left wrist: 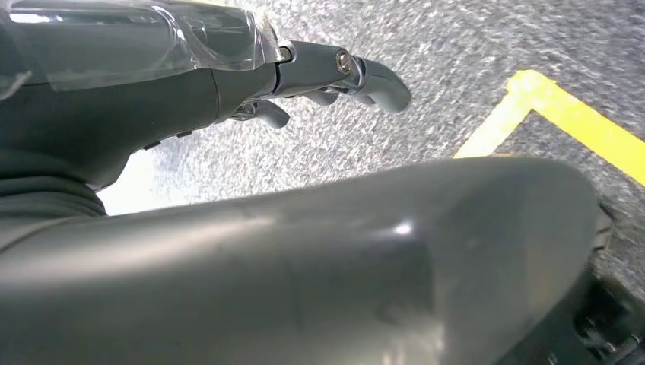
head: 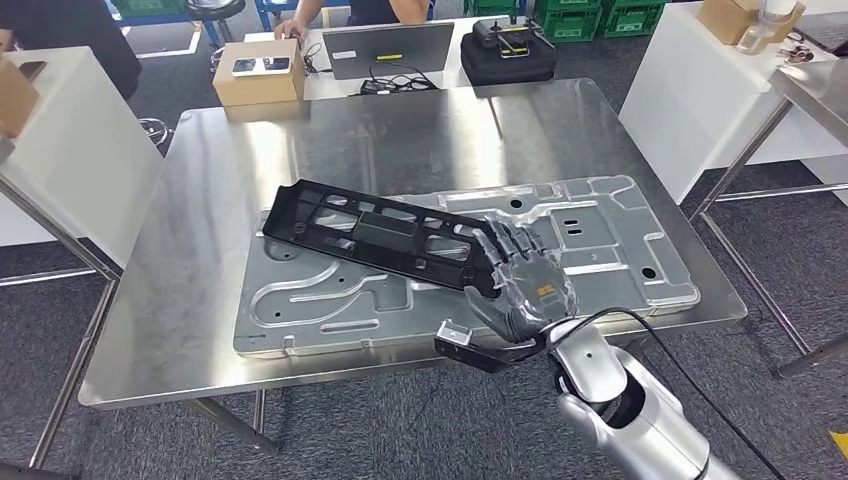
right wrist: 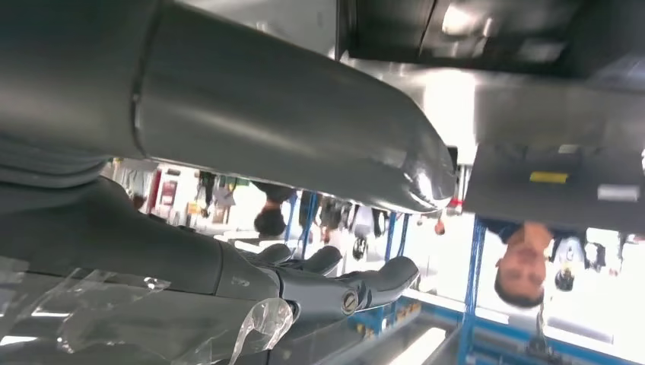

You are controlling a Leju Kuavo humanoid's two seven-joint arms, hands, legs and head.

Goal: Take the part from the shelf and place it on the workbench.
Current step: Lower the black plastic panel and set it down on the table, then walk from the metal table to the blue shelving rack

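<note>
The long black plastic part (head: 370, 235) lies slanted across a large grey stamped metal panel (head: 610, 235) on the steel workbench (head: 190, 260). My right hand (head: 520, 278) is at the part's near right end, fingers stretched over it. In the right wrist view the hand (right wrist: 327, 285) shows only background between thumb and fingers, and the dark part (right wrist: 471, 30) lies beyond the thumb. My left hand (left wrist: 335, 72) hangs over grey carpet and holds nothing.
At the bench's far edge stand a cardboard box (head: 258, 72), a grey laptop (head: 385, 48) and a black case (head: 507, 52). A person (head: 300, 20) is behind them. White tables flank the bench on both sides. A yellow floor line (left wrist: 563, 114) runs near my left hand.
</note>
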